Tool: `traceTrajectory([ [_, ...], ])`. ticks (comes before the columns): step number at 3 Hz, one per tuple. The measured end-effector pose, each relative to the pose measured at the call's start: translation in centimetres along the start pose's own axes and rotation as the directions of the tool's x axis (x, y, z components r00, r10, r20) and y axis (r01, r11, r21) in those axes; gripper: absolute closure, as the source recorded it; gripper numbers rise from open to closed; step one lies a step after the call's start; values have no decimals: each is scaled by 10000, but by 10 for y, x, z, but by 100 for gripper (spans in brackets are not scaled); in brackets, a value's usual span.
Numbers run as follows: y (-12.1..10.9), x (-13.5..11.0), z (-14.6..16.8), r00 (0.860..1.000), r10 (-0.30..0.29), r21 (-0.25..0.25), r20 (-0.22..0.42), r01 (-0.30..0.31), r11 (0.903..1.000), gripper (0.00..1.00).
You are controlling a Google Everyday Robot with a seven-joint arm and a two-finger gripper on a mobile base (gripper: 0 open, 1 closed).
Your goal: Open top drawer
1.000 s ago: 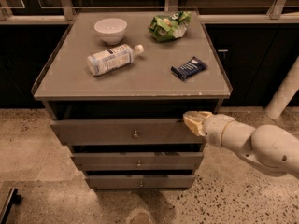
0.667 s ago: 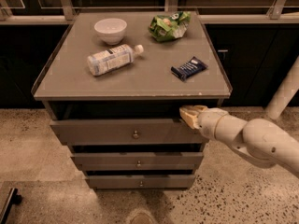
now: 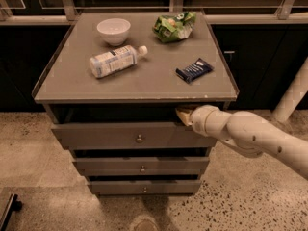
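The top drawer (image 3: 96,135) is the widest grey front of three, with a small round metal knob (image 3: 139,138) at its centre. It stands out a little from the cabinet, with a dark gap above its front under the tabletop. My gripper (image 3: 184,114) comes in from the right on a white arm (image 3: 250,134). Its yellowish tip is in that gap, at the upper edge of the drawer front, right of the knob.
On the cabinet top (image 3: 144,76) lie a white bowl (image 3: 113,30), a plastic bottle (image 3: 114,60) on its side, a green snack bag (image 3: 174,26) and a dark blue bar (image 3: 194,70). The middle drawer (image 3: 106,165) and bottom drawer (image 3: 115,187) sit below. A white post (image 3: 293,95) stands at right.
My gripper has moved left and slightly up, from beside the drawer front's right end into the gap above its upper edge. The items on top have not moved.
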State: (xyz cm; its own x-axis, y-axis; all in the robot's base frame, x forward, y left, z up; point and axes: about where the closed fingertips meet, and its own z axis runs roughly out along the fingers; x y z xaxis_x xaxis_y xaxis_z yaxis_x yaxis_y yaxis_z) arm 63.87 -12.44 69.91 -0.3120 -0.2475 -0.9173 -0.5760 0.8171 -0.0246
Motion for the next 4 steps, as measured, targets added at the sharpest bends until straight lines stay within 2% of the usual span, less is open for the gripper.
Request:
traceTrajectory([
  [1, -1, 18, 26, 9963, 64, 149, -862, -51, 9999, 100],
  [2, -2, 23, 33, 9931, -132, -2, -1168, 133, 9999, 100],
  [3, -2, 21, 32, 9931, -133, -2, -1168, 134, 9999, 100],
  [4, 2, 25, 18, 9881, -267, -496, -1515, 193, 9986, 100],
])
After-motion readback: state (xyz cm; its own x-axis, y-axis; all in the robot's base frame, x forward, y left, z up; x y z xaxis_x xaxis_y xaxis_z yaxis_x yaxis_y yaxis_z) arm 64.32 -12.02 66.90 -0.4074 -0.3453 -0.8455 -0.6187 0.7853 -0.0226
